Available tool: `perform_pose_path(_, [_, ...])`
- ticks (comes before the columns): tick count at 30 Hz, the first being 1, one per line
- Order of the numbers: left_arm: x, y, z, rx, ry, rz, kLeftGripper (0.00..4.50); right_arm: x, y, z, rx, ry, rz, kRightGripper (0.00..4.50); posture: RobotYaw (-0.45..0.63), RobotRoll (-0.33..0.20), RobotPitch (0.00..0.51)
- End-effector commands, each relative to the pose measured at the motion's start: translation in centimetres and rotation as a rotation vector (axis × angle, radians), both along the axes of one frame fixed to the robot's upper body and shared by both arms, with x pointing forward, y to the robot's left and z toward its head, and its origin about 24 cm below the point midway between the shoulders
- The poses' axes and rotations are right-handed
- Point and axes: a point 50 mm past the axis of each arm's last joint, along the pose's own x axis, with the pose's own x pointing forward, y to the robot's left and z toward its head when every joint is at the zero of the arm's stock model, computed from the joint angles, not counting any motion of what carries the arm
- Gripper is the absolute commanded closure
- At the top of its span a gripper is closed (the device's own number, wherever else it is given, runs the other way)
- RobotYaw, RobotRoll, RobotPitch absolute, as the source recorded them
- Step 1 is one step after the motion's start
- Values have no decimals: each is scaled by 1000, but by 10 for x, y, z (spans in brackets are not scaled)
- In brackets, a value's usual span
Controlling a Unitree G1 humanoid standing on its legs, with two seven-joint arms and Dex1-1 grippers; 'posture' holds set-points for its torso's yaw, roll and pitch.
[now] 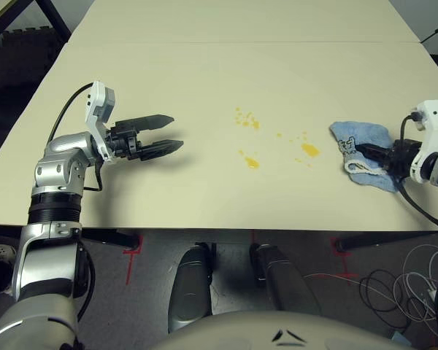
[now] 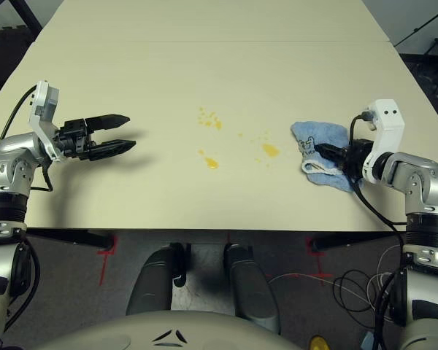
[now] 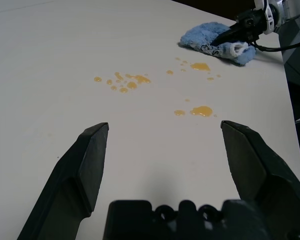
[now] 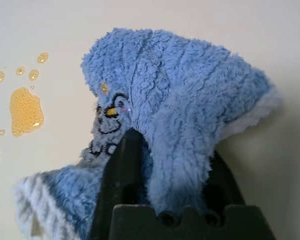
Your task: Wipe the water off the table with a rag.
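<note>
Nearby, spots (image 1: pixel 310 150) beside rag (image 1: pixel 364 146).

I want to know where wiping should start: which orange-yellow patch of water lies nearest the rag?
The broad splotch beside the rag; the other large splotch and the upper-left cluster lie farther off.

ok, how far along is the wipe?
Early. Right gripper is on the rag, cloth bunched between its fingers. No wiping evident: orange-yellow spots remain on the table, left of the rag. Left: all the wiping.
</note>
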Motion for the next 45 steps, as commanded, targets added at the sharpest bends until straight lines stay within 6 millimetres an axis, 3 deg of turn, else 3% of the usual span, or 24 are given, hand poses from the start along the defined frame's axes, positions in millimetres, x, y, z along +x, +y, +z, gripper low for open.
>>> perform_pose_path(1, [0, -2, 0, 22, -4, -10, 0, 2, -5, 0, -19, -18, -34, 4195, 80, 0, 217])
perform_pose_path(7, [-1, 1, -1, 34, 4, -7, 0, 15, 8, 37, 52, -169, -6, 4285, 78, 0, 216])
perform_pose_path(10, [-2, 3, -1, 53, 15, -19, 0, 23, 25, 41, 54, -175, 42, 4285, 76, 0, 216])
perform_pose_path(19, [-1, 4, 4, 58, -8, -11, 0, 39, 71, -10, 46, 14, 130, 4285, 99, 0, 217])
perform_pose_path(24, [-3, 4, 4, 56, -12, -10, 0, 41, 105, -27, 76, 66, 216, 4285, 110, 0, 217])
perform_pose_path(34, [-4, 5, 4, 56, -10, -4, 0, 33, 167, -36, 161, 108, 370, 4286, 117, 0, 217])
perform_pose_path(42, [-7, 8, 2, 97, -5, -24, 0, 21, 195, -39, 206, 140, 427, 4287, 122, 0, 216])
perform_pose_path(45, [-9, 9, 1, 113, -5, -30, 0, 16, 197, -40, 203, 147, 435, 4287, 126, 0, 216])
